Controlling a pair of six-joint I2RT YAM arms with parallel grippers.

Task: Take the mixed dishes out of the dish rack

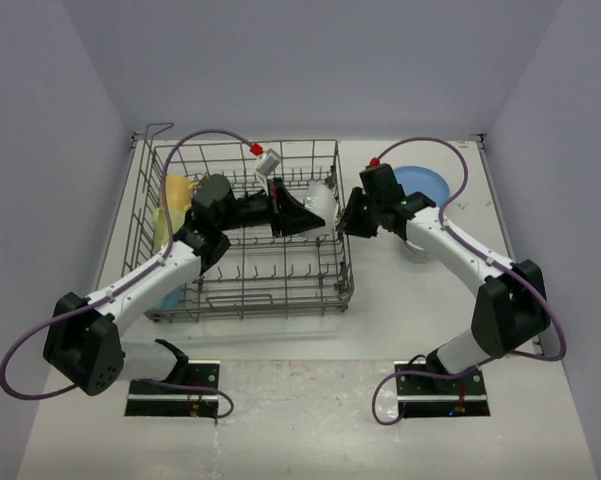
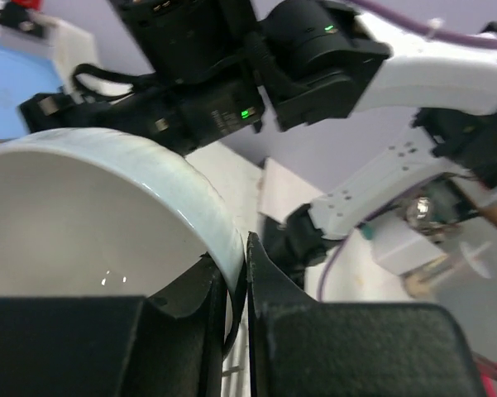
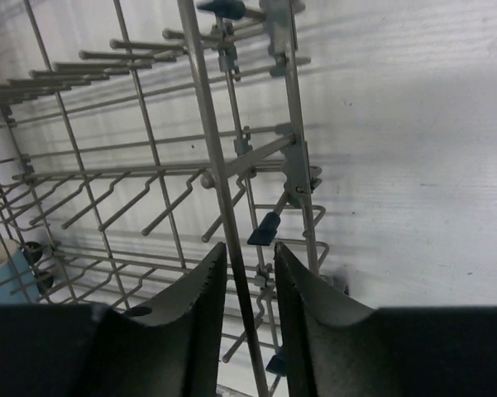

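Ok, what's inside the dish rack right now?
In the dish rack: a yellow dish at its left wall, and the left gripper pinching a light-blue cup. A pale-blue piece near the front-left corner is mostly covered by the left arm.

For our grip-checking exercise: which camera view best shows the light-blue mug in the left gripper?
Left wrist: the mug fills much of the frame's left side, its wall pinched by the left gripper. Top external shows it small and pale; right wrist shows the dish rack and other dishes, not this mug.
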